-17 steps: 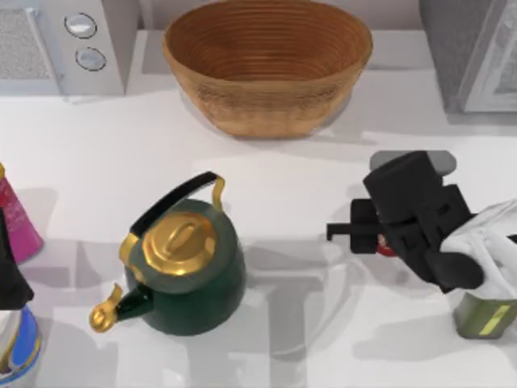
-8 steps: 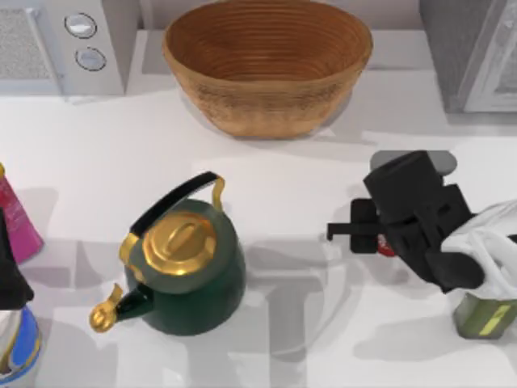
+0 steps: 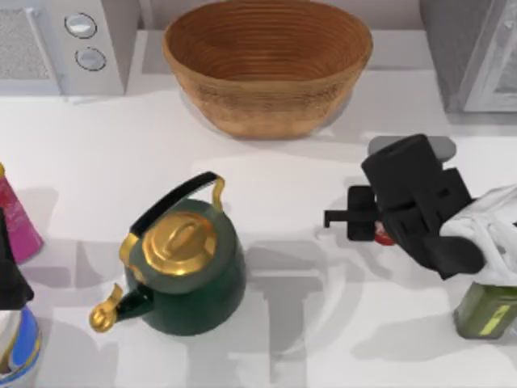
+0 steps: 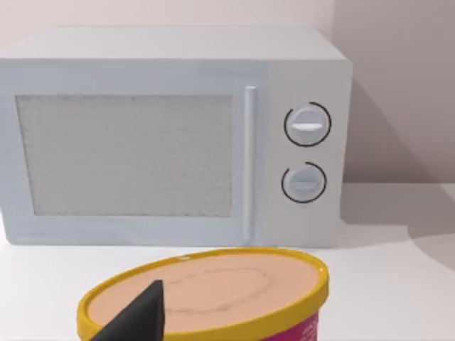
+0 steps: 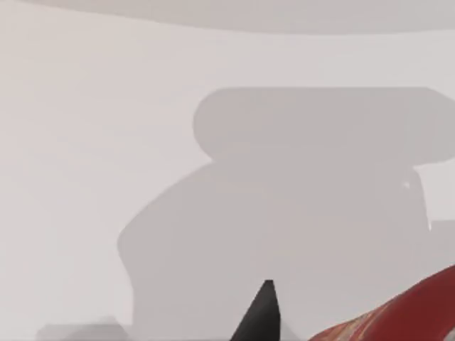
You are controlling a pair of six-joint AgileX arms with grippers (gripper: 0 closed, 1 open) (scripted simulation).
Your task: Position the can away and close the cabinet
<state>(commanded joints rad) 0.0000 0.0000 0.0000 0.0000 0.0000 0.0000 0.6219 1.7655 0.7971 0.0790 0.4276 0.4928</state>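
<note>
The right gripper [image 3: 380,230] is covering the can [image 3: 384,238]; I cannot tell its grasp. The can is looking light, stiff and smooth, so gripping its sides is best.

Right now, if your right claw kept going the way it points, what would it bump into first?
Probably the little red can. The right claw sits over it on the table's right side, and red fills one corner of its wrist view. I can't tell whether it already touches.

My right arm reached in from the table's right side with its right gripper [image 3: 386,230] pointed down over the right half, while my left arm [image 3: 10,275] sat parked at the left edge.
</note>
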